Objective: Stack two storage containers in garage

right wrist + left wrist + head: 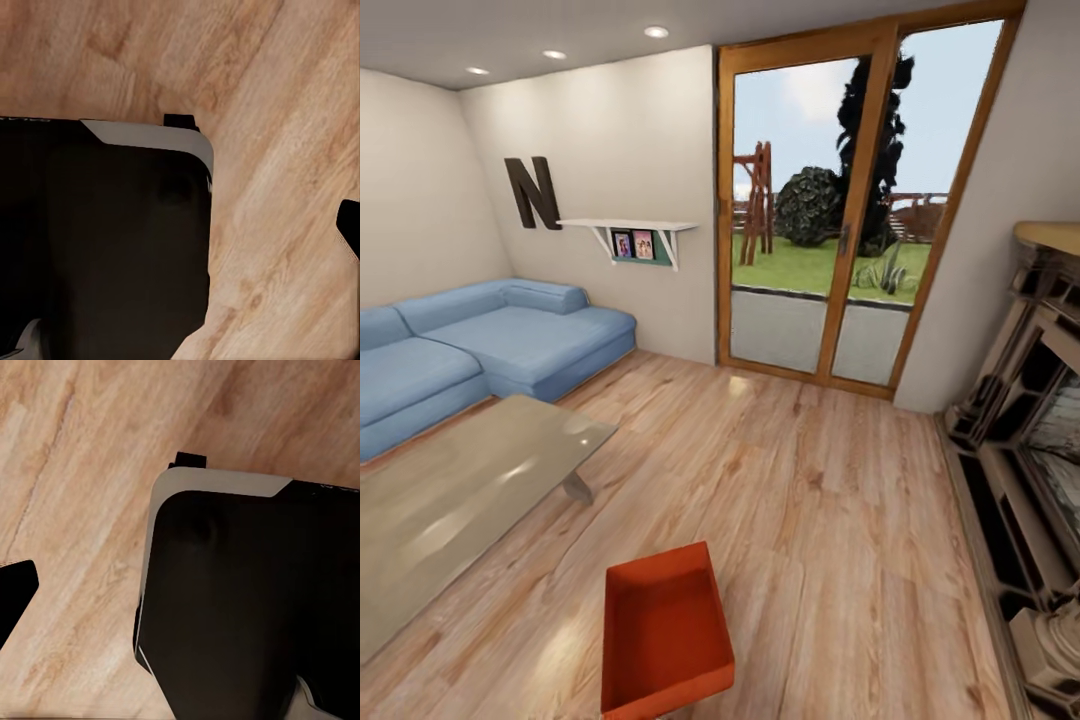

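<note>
An orange-red storage container [665,632] sits on the near living-room floor [830,520]; the robot should square up first, pincer states indiscernible.

A large dark letter "N" [532,192] hangs on the cream wall [620,140] above the blue sofa [480,345]. Below the white shelf [628,227] beside it are two small framed pictures [633,244], possibly bearing print, but too small to read.
</note>
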{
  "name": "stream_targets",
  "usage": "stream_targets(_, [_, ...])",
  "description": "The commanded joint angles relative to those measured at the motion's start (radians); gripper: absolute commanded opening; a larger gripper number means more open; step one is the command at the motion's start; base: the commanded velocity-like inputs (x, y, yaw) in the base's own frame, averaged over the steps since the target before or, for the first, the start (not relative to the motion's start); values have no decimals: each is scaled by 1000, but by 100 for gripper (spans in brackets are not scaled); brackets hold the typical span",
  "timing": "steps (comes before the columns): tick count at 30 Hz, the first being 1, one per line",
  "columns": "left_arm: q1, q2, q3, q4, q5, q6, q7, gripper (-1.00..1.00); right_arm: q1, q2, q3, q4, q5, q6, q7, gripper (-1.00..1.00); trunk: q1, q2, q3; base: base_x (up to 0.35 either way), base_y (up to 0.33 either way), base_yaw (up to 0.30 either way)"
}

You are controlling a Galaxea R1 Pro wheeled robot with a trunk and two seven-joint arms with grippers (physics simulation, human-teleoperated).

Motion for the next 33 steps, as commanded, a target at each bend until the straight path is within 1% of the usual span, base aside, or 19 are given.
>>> stream_targets(1, [-1,0,5,1,8,-2,0,100,-1,1,8,3,-9,-6,-1,100,0,-1,-1,1,-1,270])
stream_targets(33, [-1,0,5,1,7,-2,0,100,-1,1,8,3,-9,-6,-1,100,0,-1,-1,0,0,264])
